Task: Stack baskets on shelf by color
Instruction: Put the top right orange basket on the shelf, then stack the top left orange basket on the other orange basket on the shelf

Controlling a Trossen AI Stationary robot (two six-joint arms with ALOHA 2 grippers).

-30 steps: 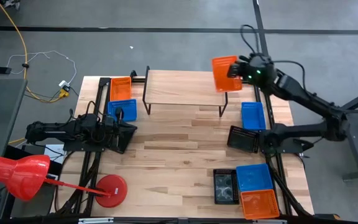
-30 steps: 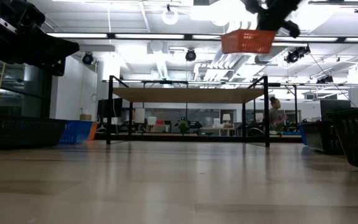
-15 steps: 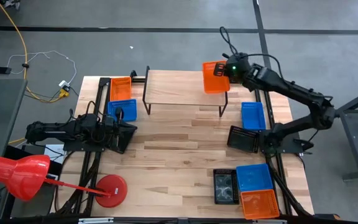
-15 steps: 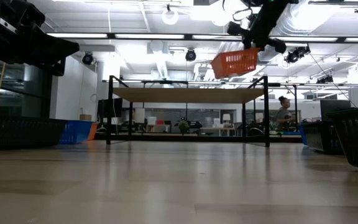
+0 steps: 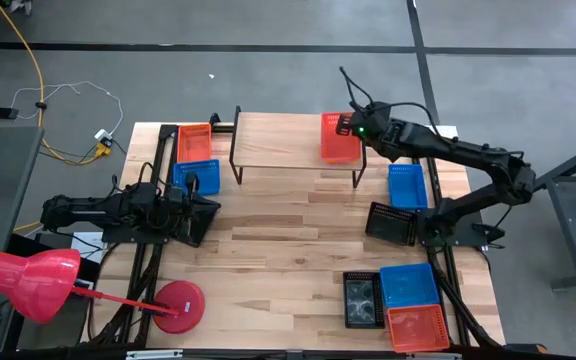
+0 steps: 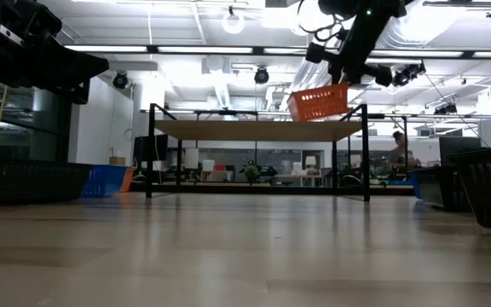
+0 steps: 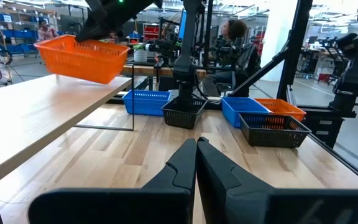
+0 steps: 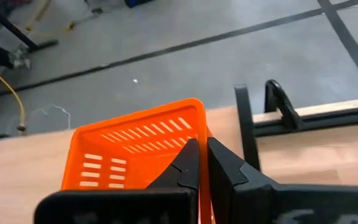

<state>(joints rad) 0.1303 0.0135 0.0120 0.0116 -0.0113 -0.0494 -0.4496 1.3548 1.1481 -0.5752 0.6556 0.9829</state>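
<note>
My right gripper [image 5: 352,126] is shut on a red-orange mesh basket [image 5: 338,138] over the right end of the shelf [image 5: 278,150], a light-wood plank on thin black legs. In the low view the basket [image 6: 318,102] hangs tilted just above the plank [image 6: 228,130]. The left wrist view shows the same basket [image 7: 79,56] over the shelf. My left gripper [image 5: 212,208] is shut and idle at the table's left side, its fingers closed together [image 7: 196,146]. My right gripper pinches the basket's wall on the table's right side, near the far corner [image 8: 202,132], one finger [image 8: 187,163] inside the basket and one outside. It comes slanting down from the table's right. The basket is held tilted, its left end lower; whether it touches the plank, I cannot tell.
An orange basket [image 5: 193,141] and a blue one [image 5: 196,175] lie left of the shelf. Right of it are a blue basket [image 5: 406,185] and a black one [image 5: 390,222]. Black [image 5: 361,298], blue [image 5: 409,285] and orange [image 5: 417,327] baskets sit near right. A red lamp [image 5: 28,280] stands near left.
My right gripper has carried the orange basket from beyond the shelf's right end toward the table's left and down, until it hangs over the plank's right end. The basket has tipped on the way, its left end dropping.
</note>
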